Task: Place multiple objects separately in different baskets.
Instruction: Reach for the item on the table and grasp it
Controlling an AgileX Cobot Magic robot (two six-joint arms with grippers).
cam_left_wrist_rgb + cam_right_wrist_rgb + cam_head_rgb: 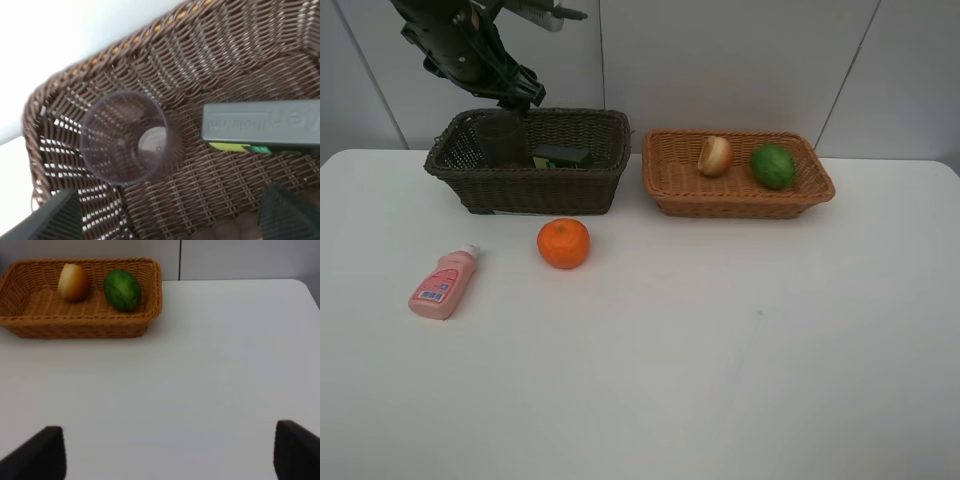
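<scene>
The cup [503, 140] [125, 137] stands upright in the dark basket [530, 192] [45, 105], at its 9 o'clock end, and my left wrist camera looks straight down into its mouth. At the cup's 3 o'clock the dark box [563, 156] [260, 125] lies on the basket floor, near the cup but apart from it. My left claw [520, 100] [170, 220] hangs over the cup at the basket's 12 o'clock rim, with its jaws spread wide and nothing between them.

The dark basket sits at about 11 o'clock on the table [720, 350]. The tan basket [740, 203] [75, 327] is just beside it at its 3 o'clock. It holds the peach [714, 155] [73, 282] and, at the peach's 3 o'clock, the lime [773, 166] [122, 290], which lie near each other without touching.

On the bare table, the mandarin [564, 243] rests at the dark basket's 6 o'clock, just clear of its wall. The pink bottle [443, 285] lies on its side at the mandarin's 8 o'clock, its white cap pointing to about 1 o'clock.

My right claw [167, 455] is outside the high view. Its own camera shows both fingers spread wide over empty tabletop, well apart from the tan basket and holding nothing.
</scene>
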